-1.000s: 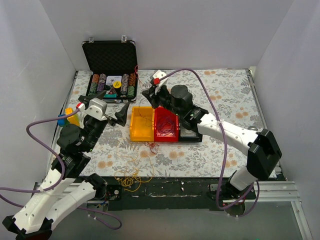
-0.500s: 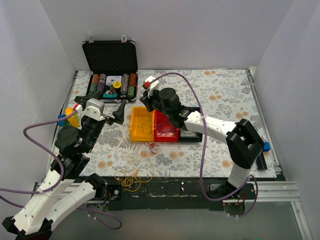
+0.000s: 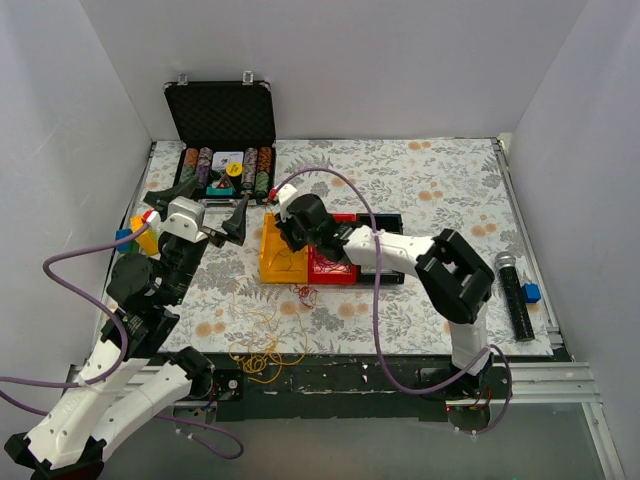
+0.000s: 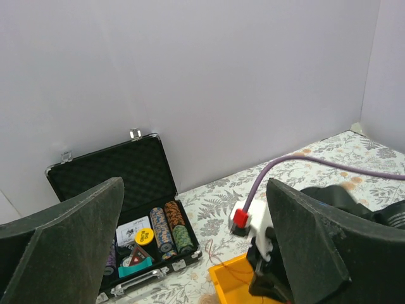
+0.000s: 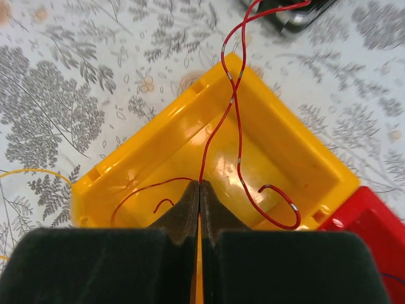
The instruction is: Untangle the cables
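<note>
right fingers [image 5: 183, 212]: clenched on red cable [image 5: 235, 107] over yellow bin [image 5: 304, 149] | left fingers [image 4: 69, 247]: released, spread wide | yellow cables [image 3: 255, 355]: loose on table [image 3: 450, 190], near edge

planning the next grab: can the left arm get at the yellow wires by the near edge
Probably yes. The yellow wires lie uncovered beside its base, and the left fingers hang open and empty. The right fingers pinch a red wire at the yellow bin.
</note>
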You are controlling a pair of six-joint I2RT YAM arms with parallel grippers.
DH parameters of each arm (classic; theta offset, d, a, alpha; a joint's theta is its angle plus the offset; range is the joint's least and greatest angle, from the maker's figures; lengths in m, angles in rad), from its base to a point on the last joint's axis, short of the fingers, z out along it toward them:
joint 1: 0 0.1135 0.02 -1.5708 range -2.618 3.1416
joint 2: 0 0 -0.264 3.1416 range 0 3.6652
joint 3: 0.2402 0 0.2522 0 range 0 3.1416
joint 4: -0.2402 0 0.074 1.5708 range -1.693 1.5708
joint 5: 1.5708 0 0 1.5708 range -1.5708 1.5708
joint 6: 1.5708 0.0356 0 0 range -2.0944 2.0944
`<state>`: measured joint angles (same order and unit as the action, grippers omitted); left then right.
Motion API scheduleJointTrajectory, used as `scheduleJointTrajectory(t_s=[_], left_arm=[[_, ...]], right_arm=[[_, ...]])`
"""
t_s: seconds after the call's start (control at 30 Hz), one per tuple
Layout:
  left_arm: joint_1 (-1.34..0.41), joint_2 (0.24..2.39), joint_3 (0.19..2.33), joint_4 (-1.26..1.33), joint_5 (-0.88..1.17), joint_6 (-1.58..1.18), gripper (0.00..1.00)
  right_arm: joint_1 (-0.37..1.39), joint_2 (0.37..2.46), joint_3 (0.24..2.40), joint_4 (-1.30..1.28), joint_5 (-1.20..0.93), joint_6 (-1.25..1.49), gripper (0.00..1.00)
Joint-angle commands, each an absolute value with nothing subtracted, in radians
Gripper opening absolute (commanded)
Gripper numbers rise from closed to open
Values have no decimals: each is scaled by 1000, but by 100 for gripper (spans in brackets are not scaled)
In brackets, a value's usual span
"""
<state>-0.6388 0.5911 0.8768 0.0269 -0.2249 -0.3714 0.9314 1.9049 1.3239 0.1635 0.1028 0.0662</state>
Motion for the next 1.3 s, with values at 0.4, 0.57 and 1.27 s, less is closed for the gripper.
scheduleJointTrajectory(t_s=[0.4,0.57,1.27], left_arm=[[-629,588,881,38,-212,-341,94],[-627,588,876,41,-209,-337,94],[-618,589,864,38,-206,-322,95]], right_arm=[[942,2226,1816,-394,207,284,1],[942,2237,1838,-434,219,299,1],[943,1925,1724,-345,55,351,59]])
